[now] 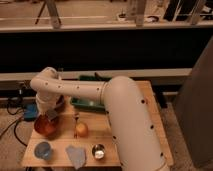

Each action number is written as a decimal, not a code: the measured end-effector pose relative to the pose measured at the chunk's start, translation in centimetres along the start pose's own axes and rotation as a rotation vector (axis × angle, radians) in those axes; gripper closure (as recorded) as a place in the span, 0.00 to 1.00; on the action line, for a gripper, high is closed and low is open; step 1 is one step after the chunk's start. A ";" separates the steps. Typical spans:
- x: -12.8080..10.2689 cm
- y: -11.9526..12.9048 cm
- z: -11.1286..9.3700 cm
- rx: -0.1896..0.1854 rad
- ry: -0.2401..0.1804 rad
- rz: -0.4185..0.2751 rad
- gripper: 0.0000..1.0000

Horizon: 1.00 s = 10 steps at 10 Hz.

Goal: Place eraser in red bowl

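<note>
The red bowl sits near the left edge of the wooden table. My gripper hangs directly over the bowl, at its rim, at the end of the white arm that reaches in from the right. A small dark-grey block, probably the eraser, shows at the gripper tip just above the bowl; whether it is still held is unclear.
An orange fruit lies right of the bowl. A blue cup, a grey-blue cloth and a small metal cup stand along the front edge. A green tray is behind, and a blue object at the far left.
</note>
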 end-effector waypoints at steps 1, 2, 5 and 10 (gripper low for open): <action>-0.4 -1.0 0.0 0.004 0.003 -0.016 0.95; -0.6 -1.7 -0.1 0.009 0.007 -0.029 0.99; -0.8 -3.0 -0.3 0.025 0.014 -0.069 0.93; -0.6 -4.2 -0.5 0.033 0.040 -0.157 0.42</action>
